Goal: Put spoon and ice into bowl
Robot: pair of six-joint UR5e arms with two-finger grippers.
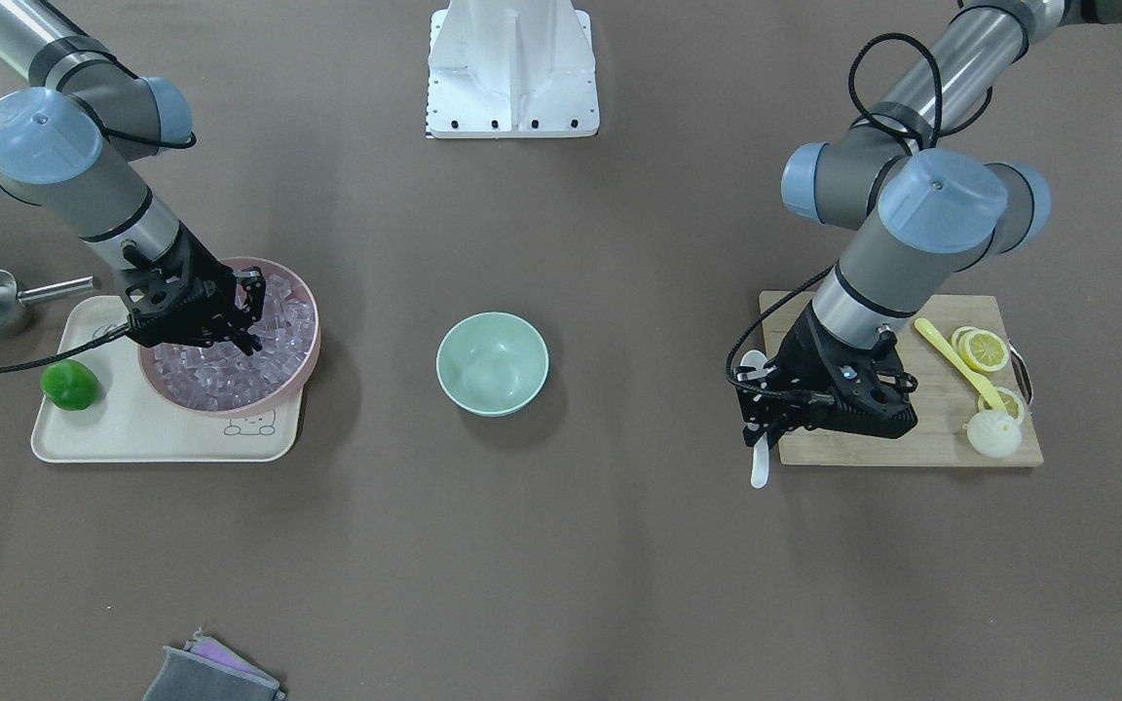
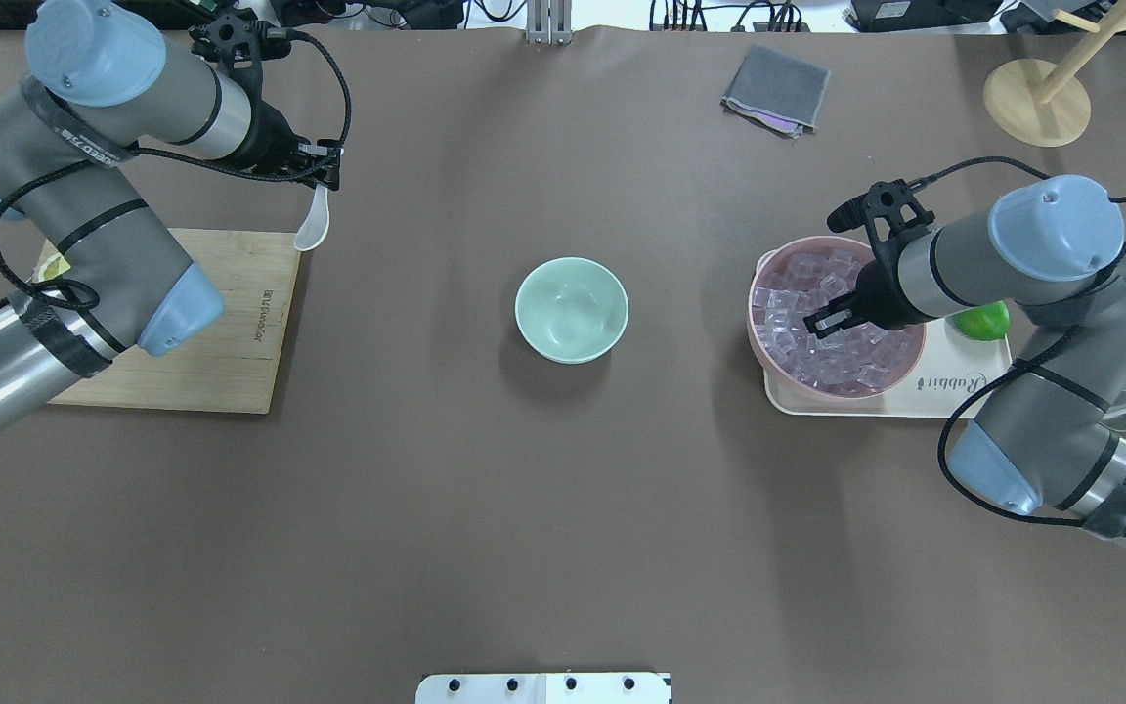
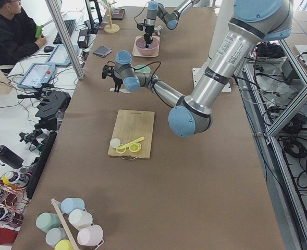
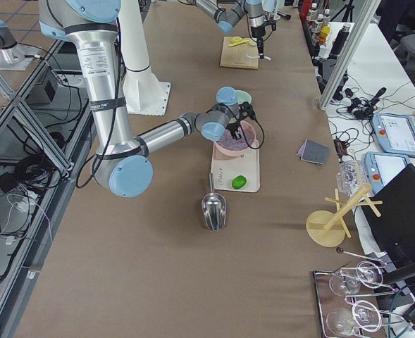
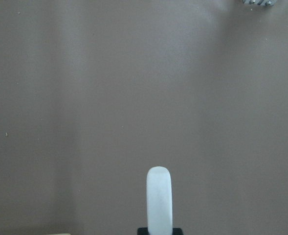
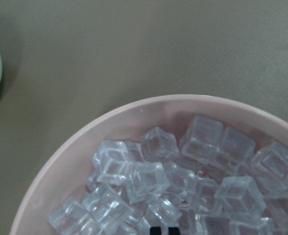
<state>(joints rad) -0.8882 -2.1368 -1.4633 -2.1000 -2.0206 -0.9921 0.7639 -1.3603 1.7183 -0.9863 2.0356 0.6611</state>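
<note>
the left gripper [image 2: 325, 179] is clamped on the spoon [image 2: 312, 227]. the spoon's long axis runs crosswise to the fingers, its ends poking out on either side. it is glossy and pinched at one spot, so it could pivot or slip before reaching the bowl [image 2: 571, 311], well off to this gripper's side. the right gripper [image 6: 164, 230] hangs just above the ice [image 6: 158, 144], tips nearly together with no cube between. a slick cube may squirt out.

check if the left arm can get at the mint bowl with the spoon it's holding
Probably yes. The left gripper holds the white spoon, and only bare table lies between it and the mint-green bowl. The right arm is off at the pink bowl.
</note>
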